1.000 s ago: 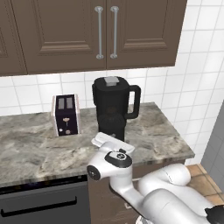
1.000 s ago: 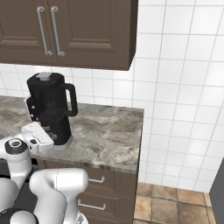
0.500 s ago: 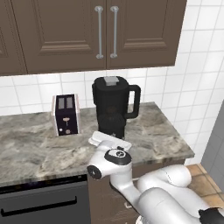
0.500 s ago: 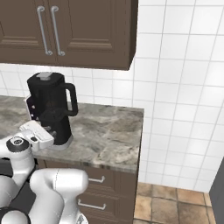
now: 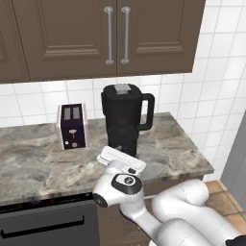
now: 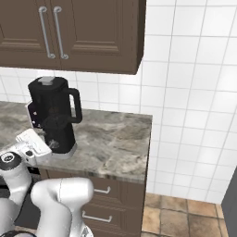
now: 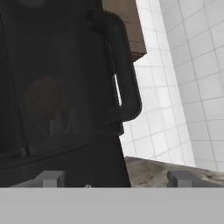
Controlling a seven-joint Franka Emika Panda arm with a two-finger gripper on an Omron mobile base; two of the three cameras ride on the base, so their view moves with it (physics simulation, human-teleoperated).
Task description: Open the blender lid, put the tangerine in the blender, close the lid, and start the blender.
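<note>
The black blender [image 5: 122, 120] stands on the counter with its lid [image 5: 122, 89] seated flat on the jug, grey cap in the centre. From the other side the blender [image 6: 53, 120] and lid [image 6: 46, 81] look the same. A dim round shape inside the dark jug is the tangerine [image 7: 45, 99]. My gripper [image 5: 120, 156] sits low, right in front of the blender base. In the hand view my gripper [image 7: 116, 179] is open, its tips wide apart, with the black base and the jug handle [image 7: 126, 74] close ahead.
A silver-and-dark toaster [image 5: 72, 126] stands left of the blender. The marble counter [image 5: 38, 163] ends at a right edge [image 6: 143, 148] beside a tiled wall. Dark cabinets [image 5: 110, 33] hang above the blender.
The hand has stayed close in front of the blender base, shifting only slightly. Blender, lid and toaster have not moved.
</note>
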